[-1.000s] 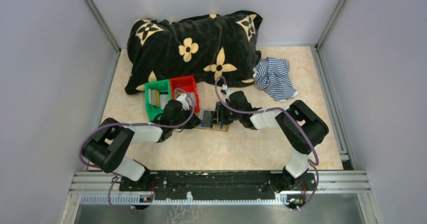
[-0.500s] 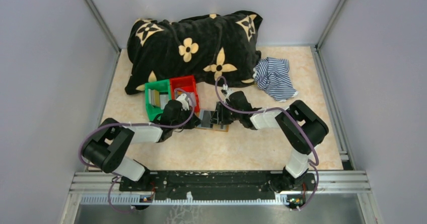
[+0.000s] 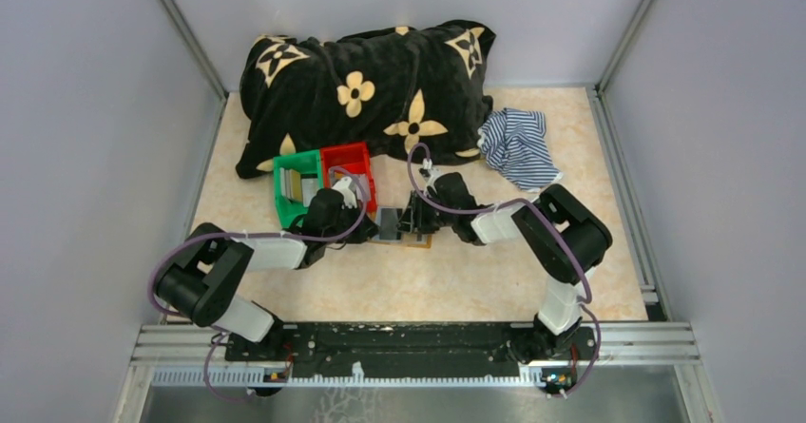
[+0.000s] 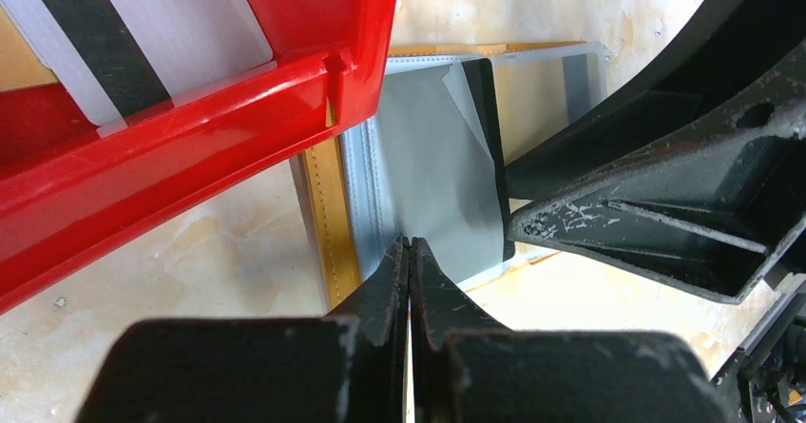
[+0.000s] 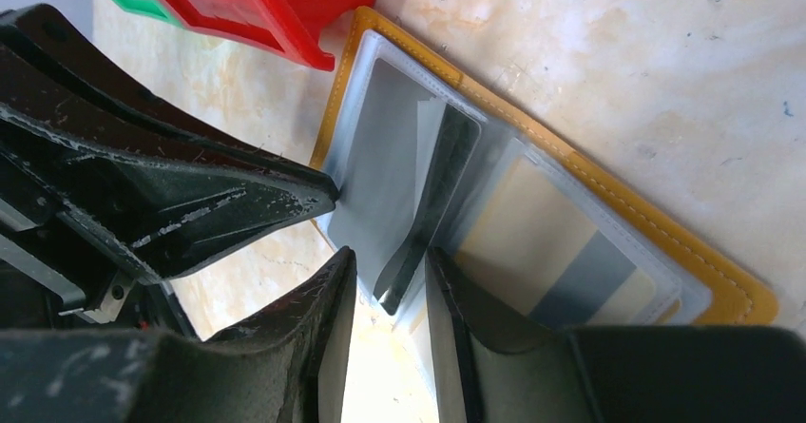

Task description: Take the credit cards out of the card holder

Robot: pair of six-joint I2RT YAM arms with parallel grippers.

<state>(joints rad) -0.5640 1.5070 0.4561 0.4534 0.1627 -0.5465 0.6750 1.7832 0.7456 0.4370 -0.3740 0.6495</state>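
Observation:
The tan-orange card holder (image 3: pixel 411 240) lies open on the table in front of the red bin (image 3: pixel 347 171). My left gripper (image 4: pixel 410 244) is shut, its tips resting on the grey-blue left panel (image 4: pixel 371 190). My right gripper (image 5: pixel 390 276) is open, its fingers (image 5: pixel 447 285) either side of the edge of a grey, dark-edged card (image 5: pixel 432 190) lifted at the fold. That card also shows in the left wrist view (image 4: pixel 442 176). A yellowish card with a grey stripe (image 5: pixel 561 252) sits in the right pocket. A white card with a black stripe (image 4: pixel 143 33) lies in the red bin.
The red bin touches the wallet's far left corner (image 5: pixel 266 5). A green bin (image 3: pixel 297 185) stands beside it on the left. A black flowered blanket (image 3: pixel 366 86) fills the back. A striped blue-white cloth (image 3: pixel 518 145) lies at the back right.
The right arm's elbow has shifted slightly left. Both grippers stay at the wallet. The left arm has not moved.

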